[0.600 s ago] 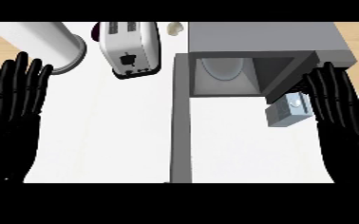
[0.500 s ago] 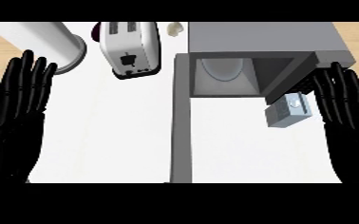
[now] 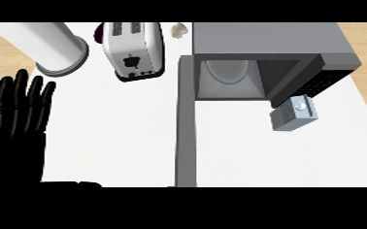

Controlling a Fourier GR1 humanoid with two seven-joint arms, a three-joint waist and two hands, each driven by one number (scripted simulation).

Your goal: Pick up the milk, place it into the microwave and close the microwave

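The milk [image 3: 292, 112] stood near the right edge of the counter [image 3: 108, 140], just in front of the open microwave [image 3: 265, 39]. The left hand [image 3: 25, 109] rested at the left edge, fingers straight, holding nothing; the right hand was unseen. A sideways reach might topple the milk.

tabletop [image 3: 114, 136]: smooth matt white. microwave [image 3: 265, 39]: flat matt grey, painted-metal look, door [image 3: 186, 126] the same. turntable plate [image 3: 228, 70] inside: pale, slightly glossy. toaster [image 3: 131, 46]: shiny white shell, black plastic-looking lever end. white cylinder [image 3: 50, 46]: smooth, matt. milk carton [image 3: 292, 112]: matt grey-blue, cardboard look. left robot hand [image 3: 25, 109]: matt black. floor [image 3: 358, 31]: light wood.
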